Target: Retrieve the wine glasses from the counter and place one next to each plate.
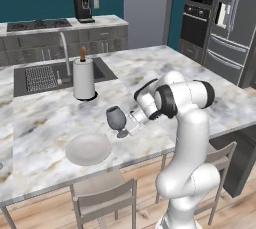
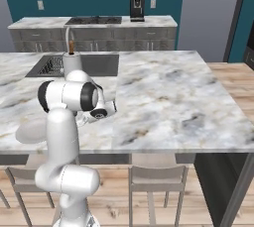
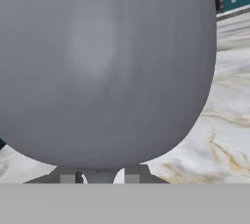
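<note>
A smoky grey wine glass [image 1: 116, 118] leans to the left above the marble island [image 1: 150, 63], just right of the plain off-white plate [image 1: 88, 149]. Its foot looks to be at or just above the marble. My gripper [image 1: 127, 127] reaches in from the right at stem height. In the hand view the glass bowl [image 3: 102, 66] looms large, and my gripper [image 3: 100, 178] is shut on the stem, one fingertip [image 3: 68, 176] on each side. In the right base view the plate [image 2: 30, 132] shows left of my arm. The second glass and the red-rimmed plate are out of view.
A paper towel roll [image 1: 84, 78] stands behind the glass, beside the sink [image 1: 42, 78] and faucet [image 1: 65, 50]. Chairs [image 1: 107, 198] are tucked under the island's near edge. The back counter [image 1: 60, 25] holds a cooktop and a coffee machine [image 1: 83, 9].
</note>
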